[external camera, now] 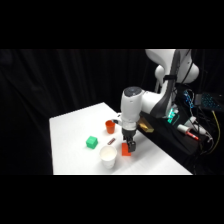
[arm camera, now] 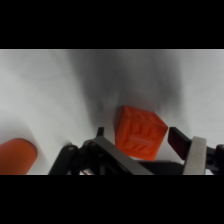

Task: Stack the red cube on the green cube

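The red cube [external camera: 125,149] rests on the white table [external camera: 75,130] near its front right, right beside the white cup. My gripper [external camera: 130,146] has come down over it. In the wrist view the red cube [arm camera: 140,132] lies between the two dark fingers [arm camera: 179,141], with a small gap on each side, so the gripper [arm camera: 137,135] is open around it. The green cube [external camera: 91,142] sits alone to the left, apart from the gripper, and does not show in the wrist view.
A white cup [external camera: 108,156] stands just left of the red cube. An orange-red round cup [external camera: 110,126] stands behind it, and a small dark red piece [external camera: 112,142] lies between them. A rounded orange-red shape [arm camera: 15,155] shows at the wrist view's lower left.
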